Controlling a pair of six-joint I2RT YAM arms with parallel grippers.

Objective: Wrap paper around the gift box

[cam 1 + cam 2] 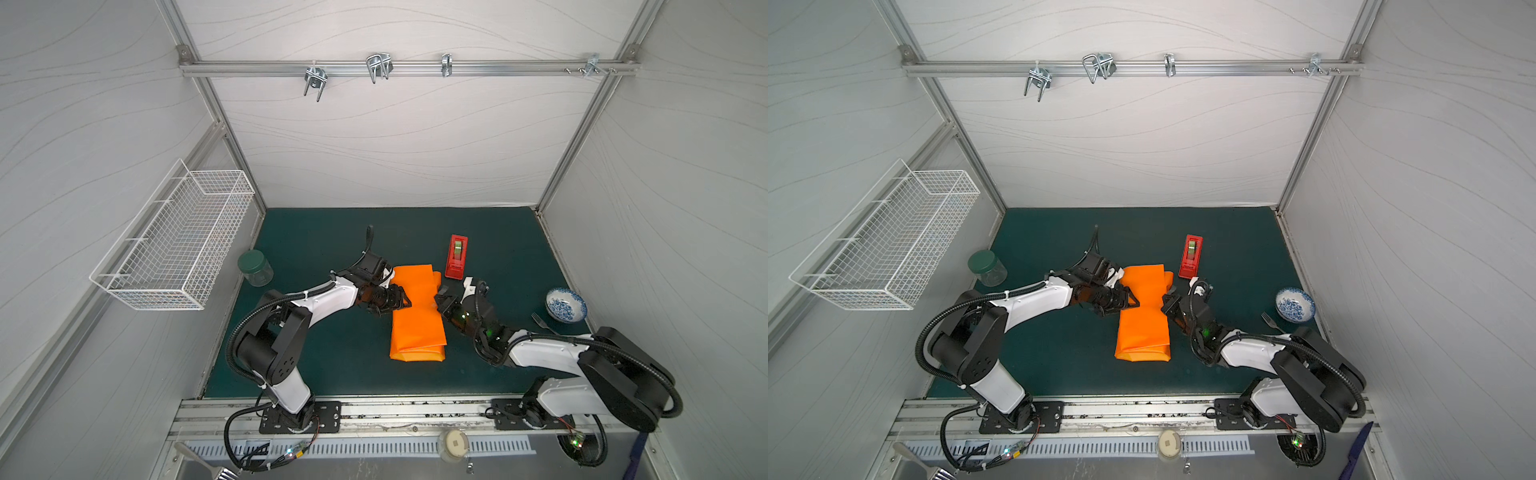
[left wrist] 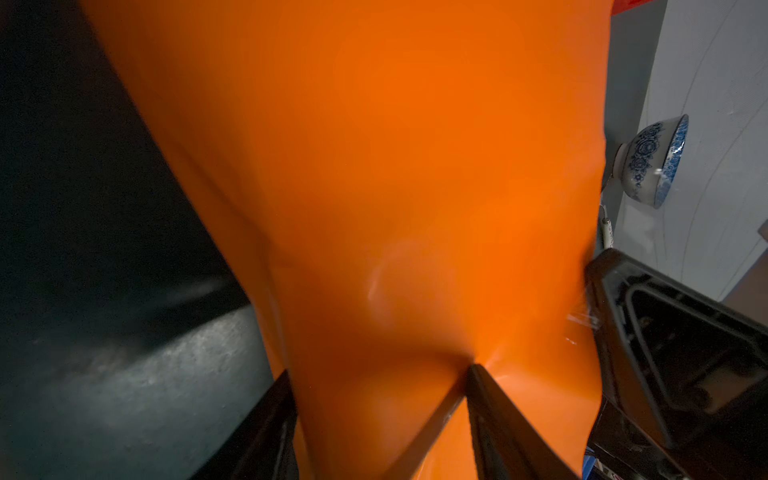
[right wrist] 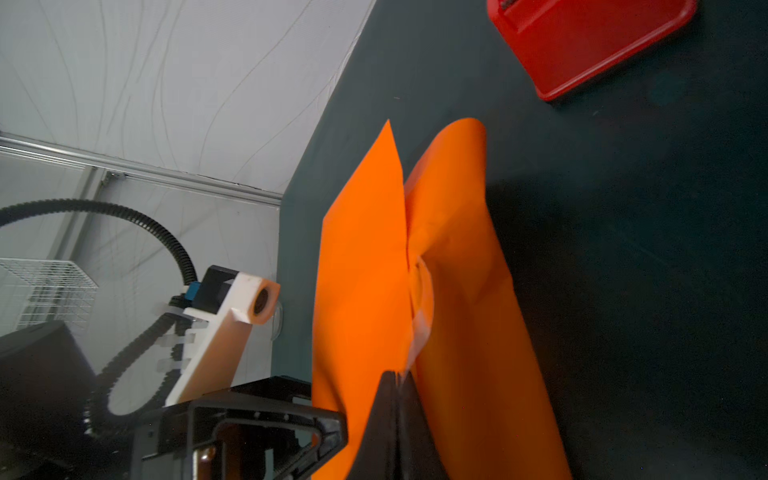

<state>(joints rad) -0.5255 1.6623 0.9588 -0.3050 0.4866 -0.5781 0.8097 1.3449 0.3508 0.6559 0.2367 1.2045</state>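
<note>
The orange paper [image 1: 417,316] [image 1: 1144,320] lies mid-mat as a long folded bundle; the gift box is hidden inside it. At the bundle's left edge, my left gripper [image 1: 402,300] [image 1: 1128,300] [image 2: 380,374] has one finger under and one dented into the paper [image 2: 395,166], clamping a thick fold. From the right, my right gripper [image 1: 437,300] [image 1: 1165,301] [image 3: 395,374] meets the seam where two paper [image 3: 361,270] flaps join. Its jaws are shut, pinching a clear tape strip [image 3: 422,328] that runs along the seam.
A red tape dispenser [image 1: 456,257] [image 1: 1191,256] [image 3: 590,45] stands just behind the bundle's right end. A blue-patterned bowl [image 1: 566,305] [image 2: 652,162] and a fork [image 1: 542,322] sit at the right. A green-lidded jar [image 1: 255,268] stands left, below a wire basket [image 1: 174,237].
</note>
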